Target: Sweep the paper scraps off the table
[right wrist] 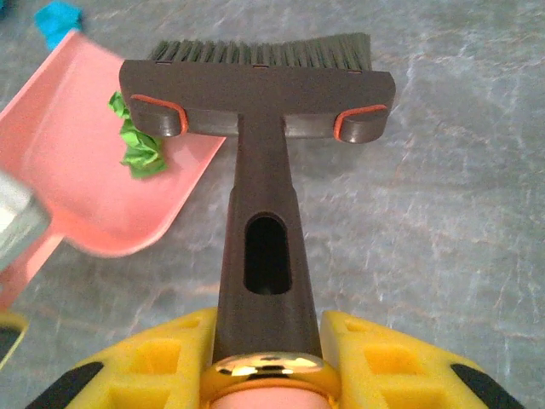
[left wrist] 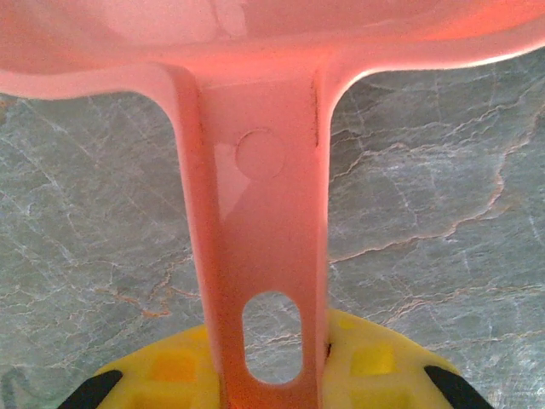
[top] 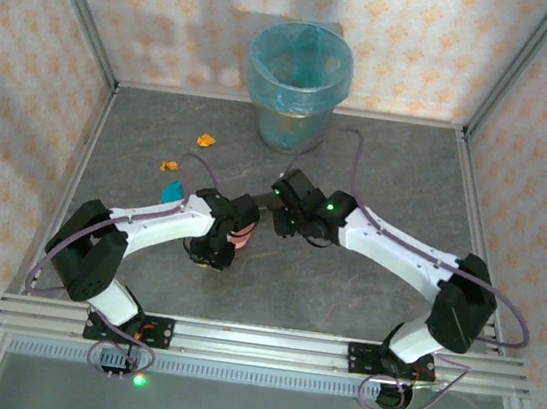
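Note:
My left gripper (left wrist: 271,377) is shut on the handle of the pink dustpan (left wrist: 264,247), which it holds low over the table (left wrist: 426,213). In the top view this gripper (top: 212,249) and the dustpan (top: 241,233) sit mid-table. My right gripper (right wrist: 268,371) is shut on the dark brush (right wrist: 260,94), whose bristles stand at the dustpan's (right wrist: 85,187) lip. A green paper scrap (right wrist: 136,143) lies inside the pan. A cyan scrap (right wrist: 58,19) lies beyond it. From above, the right gripper (top: 290,214) is beside the pan; the cyan scrap (top: 171,191) and two orange scraps (top: 169,166) (top: 205,140) lie to the left.
A translucent bin with a blue liner (top: 299,72) stands at the back middle of the table (top: 362,297). Aluminium rails edge the surface on all sides. Patterned walls enclose the back and sides.

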Motion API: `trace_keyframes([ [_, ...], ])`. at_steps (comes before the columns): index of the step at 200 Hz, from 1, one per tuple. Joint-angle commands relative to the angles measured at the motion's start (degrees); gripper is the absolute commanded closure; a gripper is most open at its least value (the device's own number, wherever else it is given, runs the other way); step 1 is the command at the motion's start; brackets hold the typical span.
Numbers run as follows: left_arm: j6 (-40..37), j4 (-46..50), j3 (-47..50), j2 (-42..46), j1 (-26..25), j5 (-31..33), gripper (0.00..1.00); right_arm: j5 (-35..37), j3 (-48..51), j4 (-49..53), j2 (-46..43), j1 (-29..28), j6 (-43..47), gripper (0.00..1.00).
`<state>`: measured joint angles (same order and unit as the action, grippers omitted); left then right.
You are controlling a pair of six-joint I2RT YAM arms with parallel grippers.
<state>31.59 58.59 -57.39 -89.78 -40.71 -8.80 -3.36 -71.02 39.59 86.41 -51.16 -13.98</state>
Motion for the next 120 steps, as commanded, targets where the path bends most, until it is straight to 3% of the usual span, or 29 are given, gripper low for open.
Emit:
trace_keyframes([
  [1,0.61,-0.01,0.55,0.27,0.54,-0.17,1.0,-4.24,2.23,3.25,-4.67,-0.77,2.26,1.0],
  [40,0.99,-0.35,1.03,1.19,0.56,-0.09,1.0,-3.54,3.88,5.59,-9.5,-0.79,2.63,1.0],
  [120,1.37,-2.22,2.79,3.08,0.46,0.2,1.0,3.44,7.65,-1.2,-17.42,-0.14,-1.43,1.0],
])
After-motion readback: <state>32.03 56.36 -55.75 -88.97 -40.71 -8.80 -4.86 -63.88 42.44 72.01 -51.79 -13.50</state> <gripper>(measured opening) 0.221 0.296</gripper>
